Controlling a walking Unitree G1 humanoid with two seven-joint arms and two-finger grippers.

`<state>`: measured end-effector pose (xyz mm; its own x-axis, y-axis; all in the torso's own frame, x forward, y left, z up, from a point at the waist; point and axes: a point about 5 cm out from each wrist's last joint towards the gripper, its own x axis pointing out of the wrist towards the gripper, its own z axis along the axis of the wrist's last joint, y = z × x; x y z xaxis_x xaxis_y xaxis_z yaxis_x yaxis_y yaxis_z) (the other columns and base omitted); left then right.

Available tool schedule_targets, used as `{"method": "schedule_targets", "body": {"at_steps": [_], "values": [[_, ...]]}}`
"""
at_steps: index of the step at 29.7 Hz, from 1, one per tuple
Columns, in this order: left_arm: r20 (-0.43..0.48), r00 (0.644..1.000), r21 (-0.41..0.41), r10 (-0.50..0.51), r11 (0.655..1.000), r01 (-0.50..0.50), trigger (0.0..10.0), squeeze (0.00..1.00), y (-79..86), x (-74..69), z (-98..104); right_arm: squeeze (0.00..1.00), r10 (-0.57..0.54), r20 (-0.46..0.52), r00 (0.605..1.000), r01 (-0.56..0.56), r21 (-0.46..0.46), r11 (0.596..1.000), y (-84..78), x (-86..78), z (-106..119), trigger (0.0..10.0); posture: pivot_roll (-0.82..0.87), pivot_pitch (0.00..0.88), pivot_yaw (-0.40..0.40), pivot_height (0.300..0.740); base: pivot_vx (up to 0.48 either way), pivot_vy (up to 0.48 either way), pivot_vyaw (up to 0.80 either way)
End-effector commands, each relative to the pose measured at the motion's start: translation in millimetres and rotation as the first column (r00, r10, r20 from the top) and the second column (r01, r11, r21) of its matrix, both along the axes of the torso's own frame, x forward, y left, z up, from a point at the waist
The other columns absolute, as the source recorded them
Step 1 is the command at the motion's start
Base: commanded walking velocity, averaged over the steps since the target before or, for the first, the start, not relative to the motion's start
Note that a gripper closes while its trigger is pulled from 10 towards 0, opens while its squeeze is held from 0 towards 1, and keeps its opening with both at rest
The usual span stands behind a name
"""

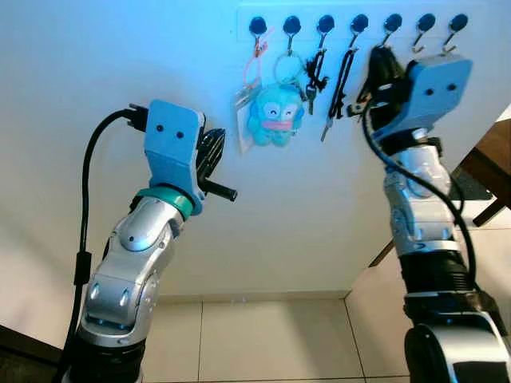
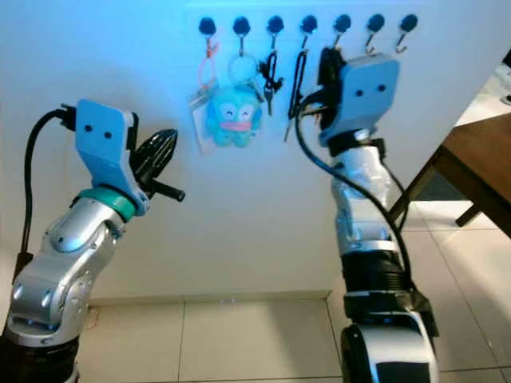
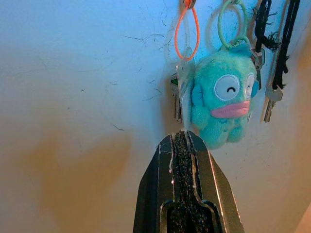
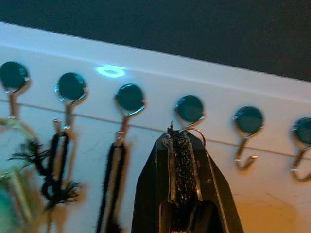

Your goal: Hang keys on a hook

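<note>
A white rail [image 1: 343, 9] on the wall carries a row of round-capped hooks. From the left hang an orange loop with a tag [image 1: 249, 76], a teal plush keychain [image 1: 273, 113] and two black-strapped keys [image 1: 342, 84]. My right gripper [image 4: 178, 134] is raised to the fifth hook [image 4: 190, 109]. It is shut on a thin metal key ring [image 4: 198, 132] that peeks out at its tips just under that hook. The two hooks [image 4: 248, 121] beyond it are bare. My left gripper [image 3: 183, 137] is shut on nothing and points at the wall left of the plush.
A dark wooden table [image 2: 479, 152] stands to the right, close to my right arm. Pale floor tiles [image 1: 271, 335] meet the wall's skirting below. A black cable [image 1: 84, 223] loops behind my left arm.
</note>
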<state>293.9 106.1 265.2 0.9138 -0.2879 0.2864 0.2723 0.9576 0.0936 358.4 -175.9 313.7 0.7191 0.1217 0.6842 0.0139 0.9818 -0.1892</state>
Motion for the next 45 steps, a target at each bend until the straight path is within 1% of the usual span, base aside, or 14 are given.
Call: {"method": "schedule_targets", "body": {"at_steps": [1,6,12,16,18,21,27,34,36,37,38,40,43,45], "values": [[-0.001,1.000,0.000,-0.002,1.000,0.002,10.0,0.00,0.1,-0.1,0.5,0.00,-0.023,0.027,0.999,0.023,0.005,1.000,-4.9,-1.9,4.9,10.0,-0.02,0.062,0.098,0.740,0.000,0.000,0.00],[-0.001,1.000,0.000,-0.002,1.000,0.002,10.0,0.00,0.1,-0.2,0.9,0.00,-0.040,0.012,0.999,0.040,0.012,0.999,-9.8,-0.7,2.5,10.0,-0.02,0.062,0.098,0.740,0.000,0.000,0.00],[0.000,1.000,0.000,-0.004,1.000,0.004,10.0,0.00,0.1,-0.1,1.3,0.00,-0.022,-0.006,1.000,0.022,-0.007,1.000,-7.3,1.8,2.5,10.0,-0.01,0.062,0.100,0.740,0.000,0.000,0.00],[0.001,1.000,0.000,-0.002,1.000,0.002,10.0,0.00,0.1,-0.1,1.4,0.00,0.006,-0.021,1.000,-0.006,-0.026,1.000,-2.0,6.3,4.7,10.0,-0.01,0.062,0.097,0.740,0.000,0.000,0.00],[0.001,1.000,-0.001,0.001,1.000,-0.001,10.0,0.00,0.3,-0.2,1.4,0.00,0.038,-0.042,0.998,-0.040,-0.051,0.998,5.0,10.2,5.9,10.0,-0.01,0.062,0.096,0.740,0.000,0.000,0.00],[0.001,1.000,-0.001,0.004,1.000,-0.004,10.0,0.00,0.9,-0.4,1.5,0.00,0.059,-0.042,0.997,-0.062,-0.067,0.996,10.1,11.1,7.6,10.0,-0.01,0.063,0.094,0.740,0.000,0.000,0.00],[0.000,1.000,-0.001,0.004,1.000,-0.004,10.0,0.00,0.8,-0.8,1.4,0.00,0.080,-0.041,0.996,-0.083,-0.081,0.993,13.6,11.4,10.2,10.0,-0.01,0.064,0.094,0.740,0.000,0.000,0.00],[0.000,1.000,-0.003,0.003,1.000,-0.003,10.0,0.00,0.2,-0.8,1.4,0.00,0.128,-0.086,0.988,-0.137,-0.115,0.984,20.1,11.8,4.2,10.0,-0.01,0.067,0.094,0.740,0.000,0.000,0.00],[-0.001,1.000,-0.003,0.002,1.000,-0.002,10.0,0.00,0.2,-0.6,1.6,0.00,0.154,-0.121,0.981,-0.167,-0.105,0.980,22.3,12.7,-2.6,10.0,-0.01,0.068,0.094,0.740,0.000,0.000,0.00],[-0.001,1.000,-0.003,0.002,1.000,-0.002,10.0,0.00,0.2,-0.6,1.6,0.00,0.154,-0.121,0.981,-0.167,-0.105,0.980,22.3,12.7,-2.6,10.0,-0.01,0.068,0.094,0.740,0.000,0.000,0.00],[-0.001,1.000,-0.002,0.003,1.000,-0.003,10.0,0.00,0.3,-0.4,1.6,0.00,0.163,-0.138,0.977,-0.174,-0.077,0.982,22.0,13.5,-6.2,10.0,-0.01,0.074,0.094,0.740,0.000,0.000,0.00],[-0.001,1.000,-0.002,0.003,1.000,-0.003,10.0,0.00,0.3,-0.4,1.6,0.00,0.163,-0.138,0.977,-0.174,-0.077,0.982,22.0,13.5,-6.2,10.0,-0.01,0.074,0.094,0.740,0.000,0.000,0.00],[-0.004,1.000,-0.002,0.004,1.000,-0.004,10.0,0.00,0.4,-0.7,1.0,0.00,0.163,-0.151,0.975,-0.166,-0.007,0.986,18.5,13.7,-13.1,10.0,-0.01,0.076,0.094,0.740,0.000,0.000,0.00],[-0.005,1.000,-0.002,0.004,1.000,-0.004,10.0,0.00,0.4,-0.9,0.7,0.00,0.163,-0.145,0.976,-0.164,0.006,0.986,17.5,12.7,-13.3,10.0,-0.01,0.076,0.094,0.740,0.000,0.000,0.00]]}}
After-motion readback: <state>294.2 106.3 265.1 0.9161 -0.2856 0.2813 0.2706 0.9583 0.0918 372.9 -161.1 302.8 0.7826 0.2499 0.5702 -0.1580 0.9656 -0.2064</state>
